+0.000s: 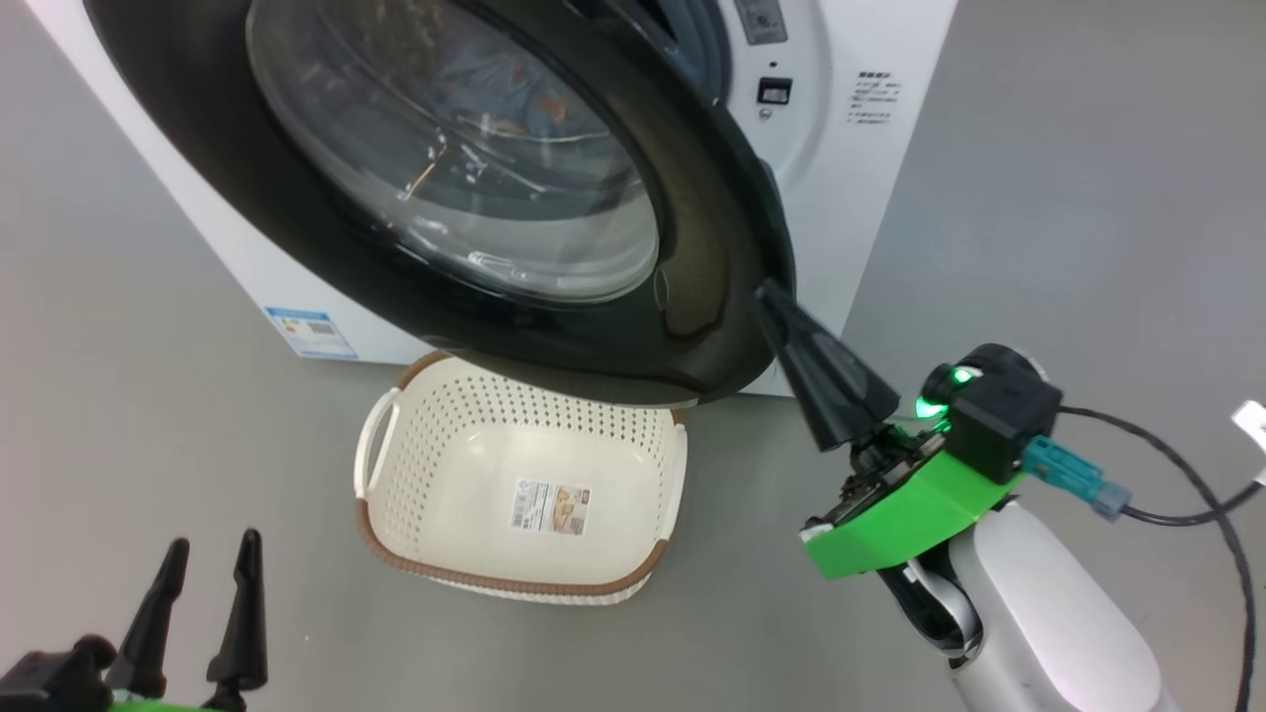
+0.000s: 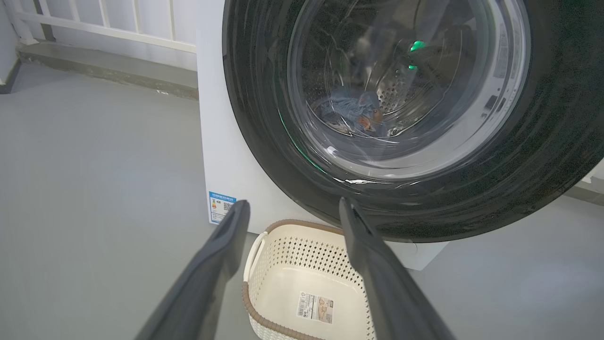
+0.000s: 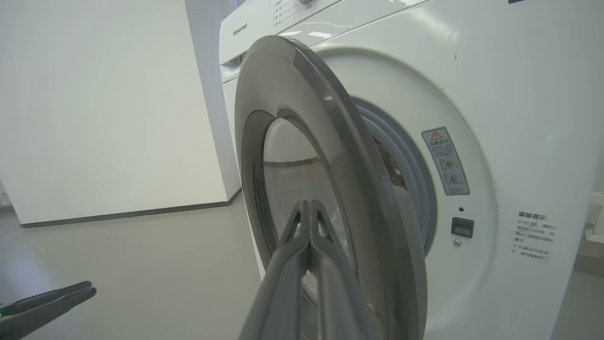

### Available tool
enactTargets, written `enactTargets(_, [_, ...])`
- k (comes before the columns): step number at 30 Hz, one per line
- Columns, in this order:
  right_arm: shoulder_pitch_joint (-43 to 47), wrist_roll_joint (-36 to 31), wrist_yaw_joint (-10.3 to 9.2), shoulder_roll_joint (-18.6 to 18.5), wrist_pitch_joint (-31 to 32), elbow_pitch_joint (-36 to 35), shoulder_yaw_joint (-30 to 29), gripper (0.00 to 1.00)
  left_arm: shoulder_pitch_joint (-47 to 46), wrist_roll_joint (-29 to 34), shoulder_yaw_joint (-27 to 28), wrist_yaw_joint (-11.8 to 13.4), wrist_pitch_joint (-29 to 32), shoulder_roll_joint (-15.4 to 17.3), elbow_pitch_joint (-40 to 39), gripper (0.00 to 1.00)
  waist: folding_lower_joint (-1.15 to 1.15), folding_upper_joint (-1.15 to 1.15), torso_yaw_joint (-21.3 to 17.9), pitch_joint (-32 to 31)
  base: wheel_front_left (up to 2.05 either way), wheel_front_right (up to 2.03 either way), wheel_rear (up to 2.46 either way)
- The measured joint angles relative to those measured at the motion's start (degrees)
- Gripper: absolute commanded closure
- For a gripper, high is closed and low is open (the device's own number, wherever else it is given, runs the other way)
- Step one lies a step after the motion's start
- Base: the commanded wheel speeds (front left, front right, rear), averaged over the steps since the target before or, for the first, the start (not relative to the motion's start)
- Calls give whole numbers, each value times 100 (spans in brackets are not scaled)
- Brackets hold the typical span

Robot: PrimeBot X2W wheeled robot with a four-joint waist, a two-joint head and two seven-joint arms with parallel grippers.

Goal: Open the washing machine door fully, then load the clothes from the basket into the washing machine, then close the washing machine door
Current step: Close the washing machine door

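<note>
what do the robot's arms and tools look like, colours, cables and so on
The right tool and left tool each have two long, tapering dark fingers. Behind the right one sit a bright green housing, a black block with green lights, and a teal plug on a black cable. Its forearm is glossy white. Green also shows at the left tool's base.

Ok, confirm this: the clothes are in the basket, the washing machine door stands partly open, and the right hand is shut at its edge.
Not right: the clothes lie in the drum, seen through the washing machine door in the left wrist view; the basket holds only its label. The rest stands.
</note>
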Motion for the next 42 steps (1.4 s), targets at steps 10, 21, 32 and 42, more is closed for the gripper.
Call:
enactTargets(10, [-219, 136, 0, -44, 0, 731, 311, 100, -350, -88, -108, 0, 0, -23, -2, 0, 0, 0, 237, 374, 0, 0, 0])
enactTargets(21, [-579, 155, 0, -75, 0, 1154, 163, 100, -637, -145, -142, 0, 0, -26, 3, 0, 0, 0, 404, 844, 0, 0, 0])
enactTargets(32, [-840, 108, 1, -68, 0, 1294, -204, 100, -769, -188, -153, 0, 0, -27, -12, 0, 0, 0, 515, 1103, 0, 0, 0])
enactTargets(42, [-1186, 10, 2, -30, 0, 1376, -665, 100, -928, -188, -142, 0, 0, -31, -62, 0, 0, 0, 544, 1276, 0, 0, 0])
